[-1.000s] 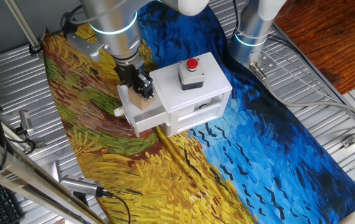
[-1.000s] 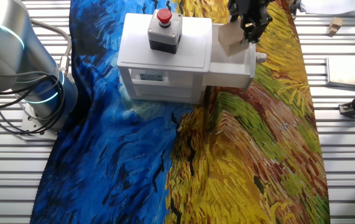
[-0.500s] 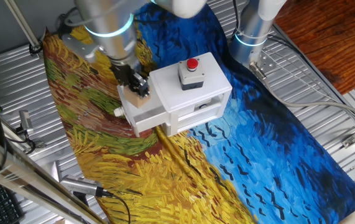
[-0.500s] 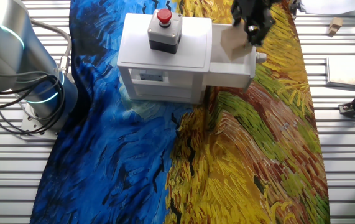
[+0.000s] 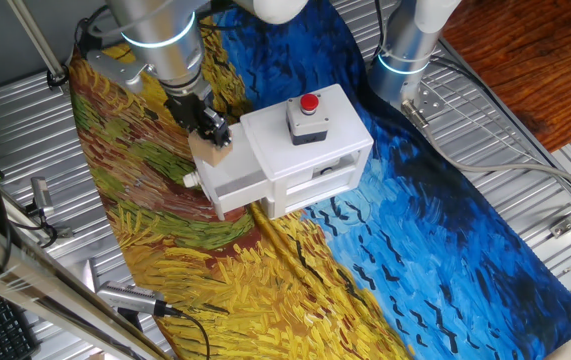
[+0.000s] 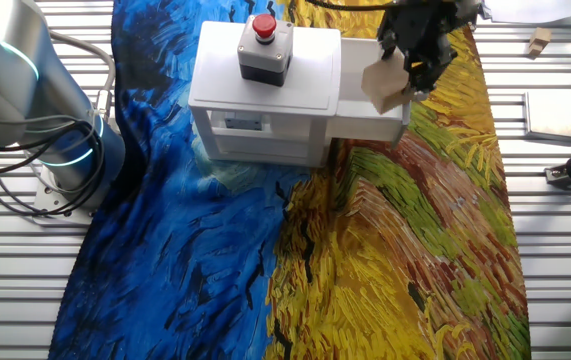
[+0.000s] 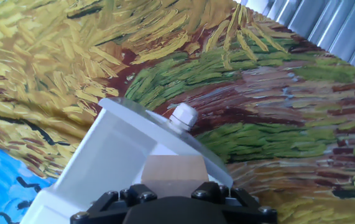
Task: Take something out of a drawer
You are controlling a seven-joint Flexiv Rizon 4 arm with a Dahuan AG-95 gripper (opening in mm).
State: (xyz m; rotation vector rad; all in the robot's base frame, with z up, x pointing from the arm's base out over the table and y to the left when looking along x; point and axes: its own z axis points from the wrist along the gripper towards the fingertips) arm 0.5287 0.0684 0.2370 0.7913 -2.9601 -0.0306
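Above the pulled-out drawer (image 5: 227,183), the gripper (image 5: 212,130) is closed on the small tan block (image 5: 211,153), which hangs clear of the tray floor and sits slightly tilted between the dark fingers. From the other fixed view, the block (image 6: 385,86) is seen over the outer end of the drawer (image 6: 370,115), with the gripper (image 6: 417,62) just above and behind it; whether the block's lower edge touches the drawer wall cannot be told. Along the hand view, the block (image 7: 173,168) shows directly below the gripper housing, with the open drawer (image 7: 118,158) beneath it and the round knob (image 7: 183,116) on the drawer front pointing away. The drawer projects from the side of a white box (image 5: 310,150), which carries a grey switch unit with a red push button (image 5: 309,102) on its top. Box and drawer rest on a painted cloth (image 5: 395,250), blue on one half and yellow on the other, spread over a ribbed metal table (image 5: 525,200). A second arm base (image 6: 25,110) stands at the cloth's blue edge.
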